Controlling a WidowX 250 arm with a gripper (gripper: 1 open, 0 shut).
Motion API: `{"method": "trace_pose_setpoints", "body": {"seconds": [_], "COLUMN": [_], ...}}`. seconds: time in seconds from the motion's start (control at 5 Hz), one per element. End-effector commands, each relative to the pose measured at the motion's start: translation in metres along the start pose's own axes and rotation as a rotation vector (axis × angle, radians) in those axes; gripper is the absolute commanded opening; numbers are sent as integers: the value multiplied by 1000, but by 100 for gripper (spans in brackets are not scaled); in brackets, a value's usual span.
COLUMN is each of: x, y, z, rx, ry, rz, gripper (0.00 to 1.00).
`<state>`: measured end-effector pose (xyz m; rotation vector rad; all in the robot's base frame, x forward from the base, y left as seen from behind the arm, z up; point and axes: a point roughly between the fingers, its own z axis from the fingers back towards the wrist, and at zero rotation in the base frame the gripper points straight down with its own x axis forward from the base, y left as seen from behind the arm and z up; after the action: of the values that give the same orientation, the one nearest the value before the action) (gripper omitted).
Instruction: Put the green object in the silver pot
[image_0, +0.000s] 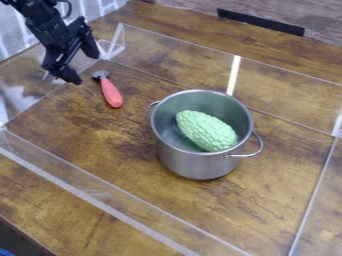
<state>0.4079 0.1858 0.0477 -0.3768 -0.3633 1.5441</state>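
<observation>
Jaws spread wide and empty, the black gripper angles steeply down at the wooden table's far left corner, near a red-handled tool. The green bitter gourd lies inside the silver pot, well apart.

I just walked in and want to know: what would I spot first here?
The shiny silver pot in the middle of the wooden table, with the bumpy green object lying inside it. Next, the small red-orange item up on the left, and the black tool open beside it.
</observation>
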Motion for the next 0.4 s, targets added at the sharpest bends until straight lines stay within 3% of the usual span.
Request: {"method": "trace_pose_setpoints", "body": {"seconds": [0.0, 0.2], "x": [10, 9], "y": [-16, -18], "z": [17, 16], "rx": [-62, -58], "ry": [-36, -28], "rz": [7, 14], "gripper": [100, 100]}}
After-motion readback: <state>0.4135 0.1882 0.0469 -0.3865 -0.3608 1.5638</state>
